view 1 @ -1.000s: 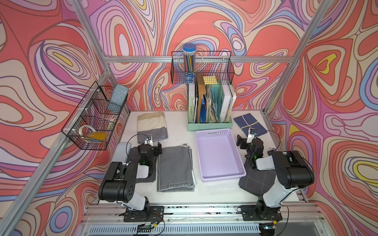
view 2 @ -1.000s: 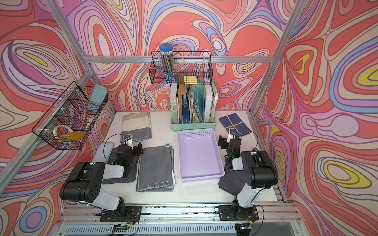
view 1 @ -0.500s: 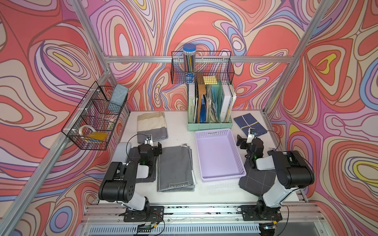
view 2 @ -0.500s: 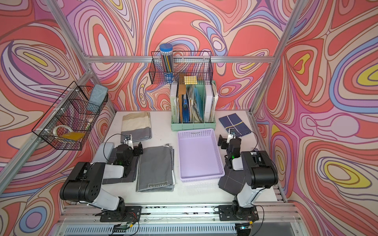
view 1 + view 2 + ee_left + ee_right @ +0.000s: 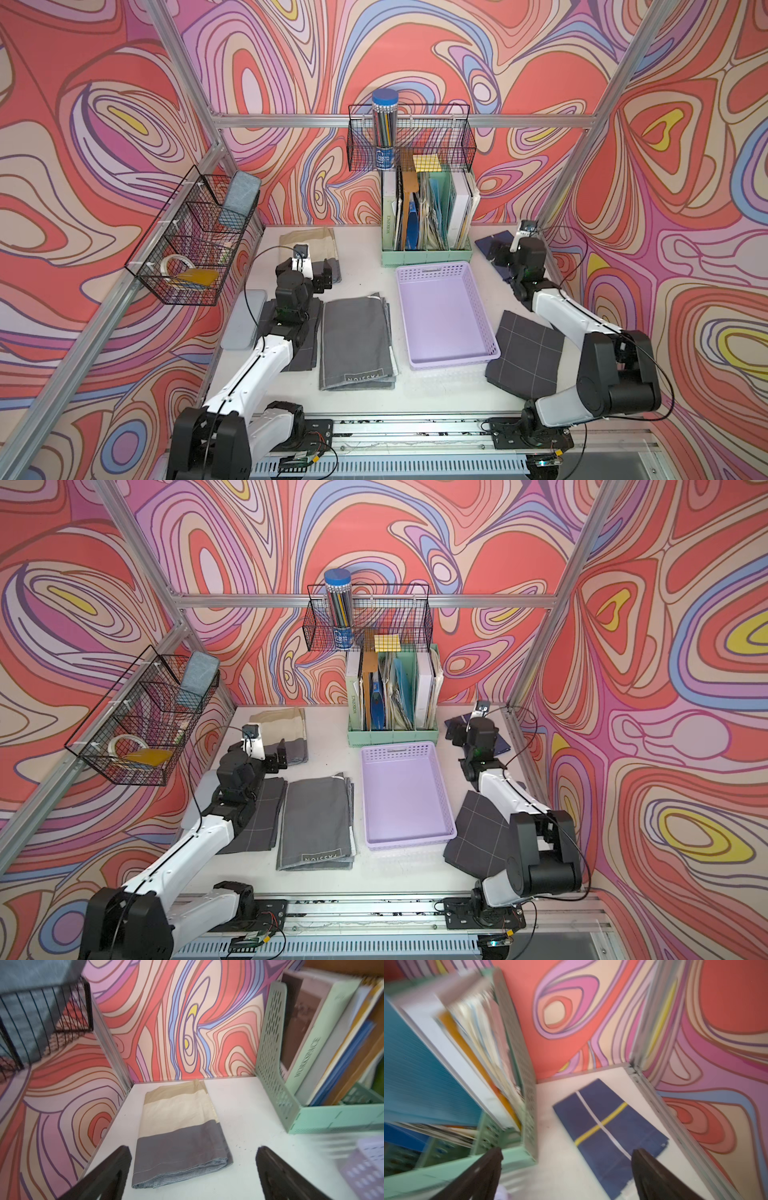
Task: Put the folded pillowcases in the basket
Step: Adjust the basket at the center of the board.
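- Hanging at the left of the frame in both top views: black wire basket (image 5: 191, 245), fixed to the side wall.
- Left gripper (image 5: 322, 277), left of centre. Jaws spread wide, nothing between them, pointed at the back wall.
- Beige-and-grey folded cloth (image 5: 180, 1130) lies dead ahead of it in the left wrist view, flat on the white table (image 5: 245, 1115) near the back left corner. Fingers (image 5: 116, 1167) flank its near end; no contact, they are well above it.
- Dark checked cloth (image 5: 307, 353) lies partly under the left arm.
- Plain grey folded cloth (image 5: 355, 336), centre frame, label at its near end, just beside the basket's left wall.
- Lilac basket (image 5: 453, 360), centre-right, sits flat on the table just in front of the mint file holder (image 5: 428, 257). Every folded cloth lies outside it. Which cloth is the pillowcase, I cannot tell.
- Right gripper (image 5: 498, 257), upper right of the table. Jaws wide, gripping nothing. Its wrist view is blurred.
- Navy cloth (image 5: 604, 1126), yellow and white stripes, back right corner, ahead of that gripper.
- Second checked cloth (image 5: 525, 357), lower right, near the basket's front corner.
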Controlling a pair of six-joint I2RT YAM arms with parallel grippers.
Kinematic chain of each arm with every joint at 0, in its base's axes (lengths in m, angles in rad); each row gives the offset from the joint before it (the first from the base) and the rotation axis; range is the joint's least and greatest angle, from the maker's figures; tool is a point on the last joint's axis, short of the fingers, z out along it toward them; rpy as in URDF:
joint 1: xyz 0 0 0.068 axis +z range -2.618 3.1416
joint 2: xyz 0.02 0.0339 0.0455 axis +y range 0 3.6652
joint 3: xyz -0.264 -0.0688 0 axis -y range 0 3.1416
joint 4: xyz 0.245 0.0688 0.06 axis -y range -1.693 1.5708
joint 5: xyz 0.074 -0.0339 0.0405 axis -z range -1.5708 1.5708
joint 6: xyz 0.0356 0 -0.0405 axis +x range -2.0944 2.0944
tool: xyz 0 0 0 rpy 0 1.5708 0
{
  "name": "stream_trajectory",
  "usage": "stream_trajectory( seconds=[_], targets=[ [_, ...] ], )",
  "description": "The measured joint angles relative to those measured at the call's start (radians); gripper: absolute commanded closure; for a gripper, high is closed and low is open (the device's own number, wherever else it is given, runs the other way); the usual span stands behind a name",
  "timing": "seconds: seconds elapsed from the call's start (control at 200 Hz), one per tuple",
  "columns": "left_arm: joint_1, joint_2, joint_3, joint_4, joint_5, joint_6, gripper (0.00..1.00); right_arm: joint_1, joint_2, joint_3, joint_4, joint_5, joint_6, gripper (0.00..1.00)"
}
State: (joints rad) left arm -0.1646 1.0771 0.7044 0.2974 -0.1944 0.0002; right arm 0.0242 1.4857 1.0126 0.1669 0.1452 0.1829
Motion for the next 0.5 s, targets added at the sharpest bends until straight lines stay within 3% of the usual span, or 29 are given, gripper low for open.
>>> stream_trajectory(
  seconds=[0.09, 0.13, 0.145, 0.215, 0.255, 0.305, 0.38, 0.446, 0.501],
  targets=[
    [-0.018, -0.016, 0.232, -0.254, -0.048, -0.13, 0.01, -0.061, -0.019, 0.103, -0.093, -0.144, 0.146, 0.02],
    [-0.017, -0.019, 0.307, -0.338, -0.068, -0.183, 0.02, -0.095, -0.023, 0.1, -0.097, -0.215, 0.198, 0.13],
    [-0.016, -0.023, 0.337, -0.371, -0.077, -0.21, 0.06, -0.109, -0.023, 0.094, -0.103, -0.246, 0.223, 0.15],
    [0.0, -0.05, 0.386, -0.454, -0.061, -0.283, 0.26, -0.153, -0.002, 0.069, -0.136, -0.35, 0.296, 0.44],
    [0.011, -0.072, 0.386, -0.502, -0.037, -0.314, 0.27, -0.166, 0.019, 0.058, -0.164, -0.387, 0.318, 0.52],
    [0.02, -0.084, 0.385, -0.566, -0.02, -0.346, 0.32, -0.169, 0.045, 0.048, -0.218, -0.429, 0.344, 0.74],
    [0.022, -0.076, 0.393, -0.664, 0.01, -0.378, 0.41, -0.164, 0.048, 0.04, -0.295, -0.46, 0.359, 0.89],
    [0.021, -0.057, 0.414, -0.75, 0.036, -0.397, 0.52, -0.16, 0.026, 0.035, -0.33, -0.467, 0.366, 0.91],
    [0.019, -0.04, 0.444, -0.823, 0.058, -0.402, 0.56, -0.16, -0.003, 0.034, -0.357, -0.467, 0.374, 0.8]
  ],
)
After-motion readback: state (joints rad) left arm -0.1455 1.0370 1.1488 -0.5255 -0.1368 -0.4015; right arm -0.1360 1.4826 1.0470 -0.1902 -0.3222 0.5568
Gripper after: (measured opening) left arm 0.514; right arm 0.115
